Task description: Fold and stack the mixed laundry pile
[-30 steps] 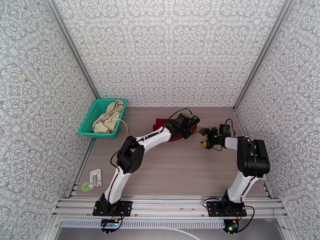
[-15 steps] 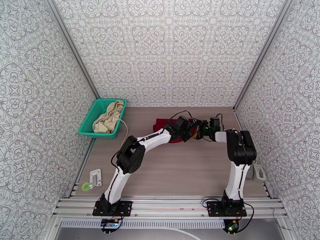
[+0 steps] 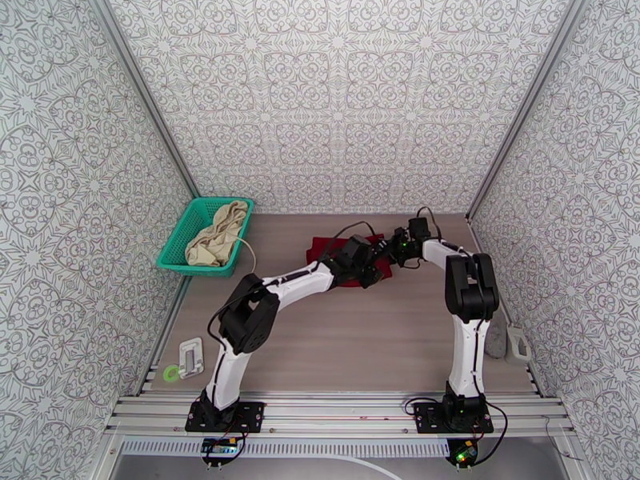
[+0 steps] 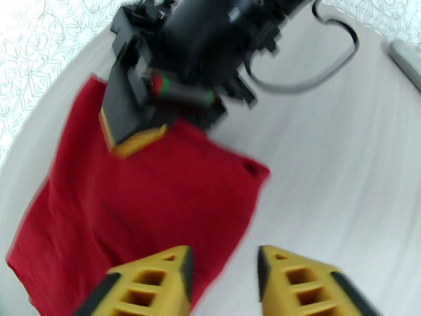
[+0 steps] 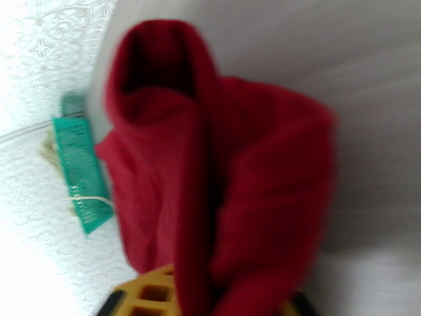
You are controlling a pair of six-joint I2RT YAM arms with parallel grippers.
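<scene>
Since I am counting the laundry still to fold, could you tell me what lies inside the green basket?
A crumpled cream garment fills the basket, its thin cord trailing out over the rim. Whatever lies beneath it is covered.

Left gripper (image 4: 223, 255) parted, right gripper (image 5: 221, 301) clamped, wrists close together

White arms (image 3: 296, 282), black joints (image 3: 472, 286), yellow tool fingers (image 4: 152, 283)

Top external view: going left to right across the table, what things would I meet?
Teal plastic mesh basket holding a cream-beige cloth garment → dark red cloth shirt → small white object at the far right.
</scene>
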